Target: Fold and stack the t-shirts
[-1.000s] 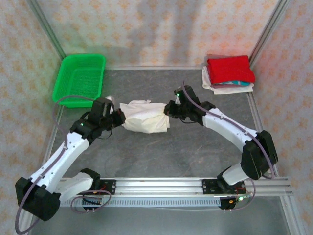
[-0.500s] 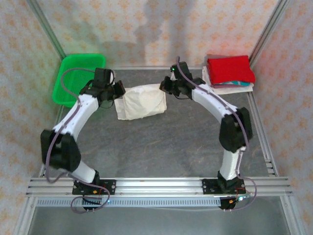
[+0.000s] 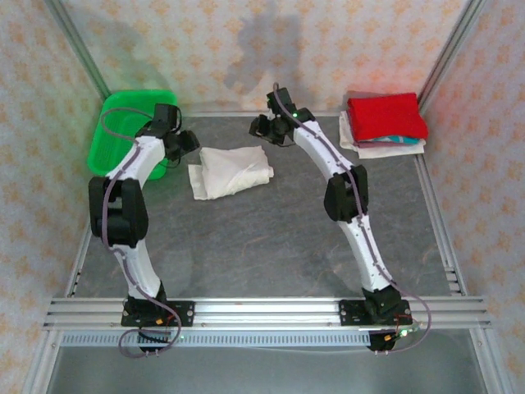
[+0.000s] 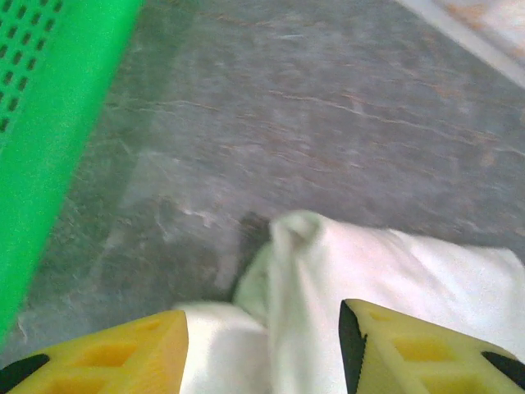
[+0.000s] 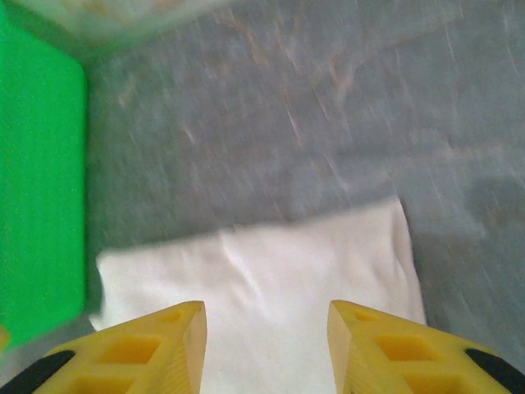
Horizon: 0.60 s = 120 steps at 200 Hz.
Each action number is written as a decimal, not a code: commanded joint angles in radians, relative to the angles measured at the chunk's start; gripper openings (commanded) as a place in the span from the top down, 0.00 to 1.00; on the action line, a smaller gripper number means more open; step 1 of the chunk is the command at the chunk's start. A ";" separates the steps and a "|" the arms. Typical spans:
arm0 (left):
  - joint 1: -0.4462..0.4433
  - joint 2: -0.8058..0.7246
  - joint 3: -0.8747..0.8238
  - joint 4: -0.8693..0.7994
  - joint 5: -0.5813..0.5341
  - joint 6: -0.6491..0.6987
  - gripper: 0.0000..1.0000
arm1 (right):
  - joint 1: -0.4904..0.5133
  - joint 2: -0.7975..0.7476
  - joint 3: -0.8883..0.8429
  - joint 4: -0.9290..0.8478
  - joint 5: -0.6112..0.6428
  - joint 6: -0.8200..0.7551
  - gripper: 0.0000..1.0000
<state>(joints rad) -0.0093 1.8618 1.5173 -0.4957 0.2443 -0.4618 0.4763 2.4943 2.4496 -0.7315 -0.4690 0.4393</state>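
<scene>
1. Tee (image 3: 230, 170): soft cream-white cloth folded into a rough rectangle. It is rumpled toward its left end and lies on the worktop (image 3: 271, 246) near the far edge, left of middle.
2. Its long axis runs along the far edge, with the right end tilted slightly farther back. I cannot tell which end is the collar.
3. Left gripper (image 3: 185, 144) hangs at the tee's left end, just beside the basket (image 3: 111, 144). Its blocky yellow fingers (image 4: 123, 349) are spread apart. A bunched ridge of cloth shows in the gap, and I cannot tell whether they touch it.
4. Right gripper (image 3: 264, 128) hovers by the tee's far right corner. Its yellow fingers (image 5: 148, 345) are also spread and grip nothing. Below them the cloth looks flat and smooth, with a straight far edge.
5. Stack (image 3: 381, 139) sits in the far right corner. A red tee (image 3: 385, 115) lies on top in a squared fold, with white layers and a teal edge beneath.
6. The basket is green plastic mesh and stands in the far left corner.
7. The worktop is grey and mottled like stone.
</scene>
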 commanded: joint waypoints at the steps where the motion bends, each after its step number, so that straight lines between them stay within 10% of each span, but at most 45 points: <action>1: -0.109 -0.137 -0.085 0.047 -0.030 0.025 0.49 | 0.076 -0.255 -0.311 0.114 -0.016 -0.038 0.61; 30: -0.172 -0.124 -0.220 0.214 0.028 -0.029 0.54 | 0.092 -0.391 -0.692 0.473 -0.153 0.116 0.70; 120: -0.179 0.055 -0.465 0.395 0.009 -0.106 0.62 | 0.088 -0.294 -0.962 0.621 -0.161 0.090 0.76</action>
<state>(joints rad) -0.1879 1.9270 1.1744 -0.1047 0.2844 -0.5072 0.5671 2.2230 1.6020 -0.1799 -0.6415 0.5194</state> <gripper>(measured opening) 0.383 0.246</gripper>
